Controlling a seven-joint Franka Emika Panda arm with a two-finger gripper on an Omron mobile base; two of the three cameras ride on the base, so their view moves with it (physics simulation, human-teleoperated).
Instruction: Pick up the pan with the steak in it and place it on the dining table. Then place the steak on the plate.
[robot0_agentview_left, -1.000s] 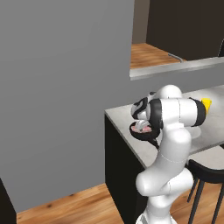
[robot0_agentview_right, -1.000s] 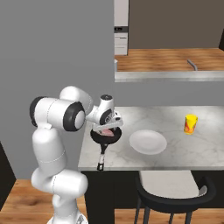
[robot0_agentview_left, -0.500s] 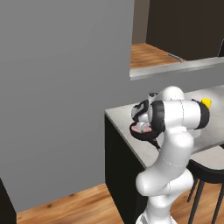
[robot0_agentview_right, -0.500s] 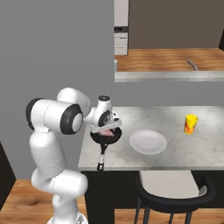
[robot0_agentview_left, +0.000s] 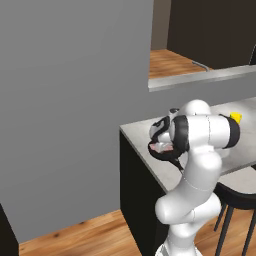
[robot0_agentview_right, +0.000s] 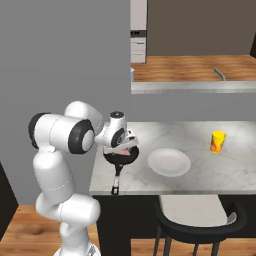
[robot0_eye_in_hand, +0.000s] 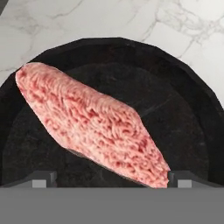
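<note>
The black pan rests on the dining table near its left end, with its handle pointing over the front edge. In it lies the pink-red steak, slanting across the pan. My gripper hangs just above the steak, pointing down. It is open, and its fingertips stand wide apart on either side of the steak's near end. The pale round plate sits to the right of the pan. From the left base view, the gripper hovers over the pan.
A small yellow cup stands further right on the table. A black stool is tucked under the table's front edge. A tall grey wall rises to the left. A higher counter with a faucet runs behind.
The hand has sunk slightly toward the pan and the arm's upper joints have shifted a little. Pan, steak and plate have not moved.
</note>
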